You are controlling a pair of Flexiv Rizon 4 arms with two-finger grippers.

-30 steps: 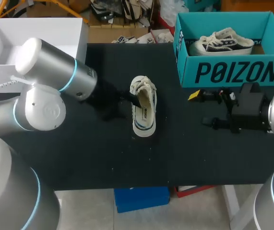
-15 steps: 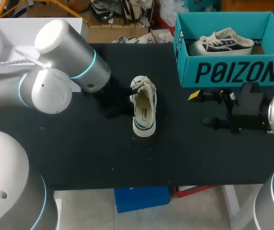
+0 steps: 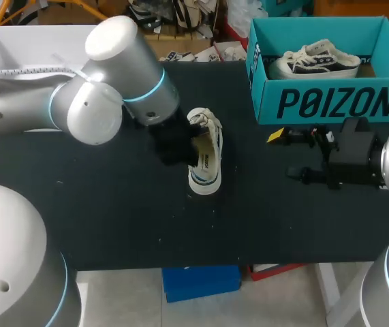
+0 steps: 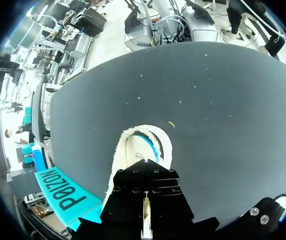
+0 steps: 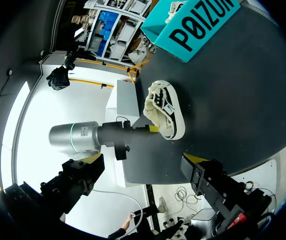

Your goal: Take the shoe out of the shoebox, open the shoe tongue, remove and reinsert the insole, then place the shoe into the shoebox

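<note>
Shoe (image 3: 204, 160) out on the black table (image 3: 112, 225), resting on its sole, well apart from the teal shoebox (image 3: 330, 102), which has a second shoe (image 3: 315, 60) inside; my left pincer (image 3: 182, 144) is down against the shoe's side near the laces (image 3: 204, 121); in the left wrist view its black body covers the shoe's opening, and it is closed, but I cannot tell whether it has hold of anything; my right pincer (image 5: 141, 165) sits near the shoebox, spread wide and holding nothing. I judge the tongue or insole step to be in hand. What could go wrong: nothing pins the shoe down, so a one-armed pull may drag or tip the whole shoe rather than free the insole; loose laces may snag; a bite on canvas would lift the wrong thing.
</note>
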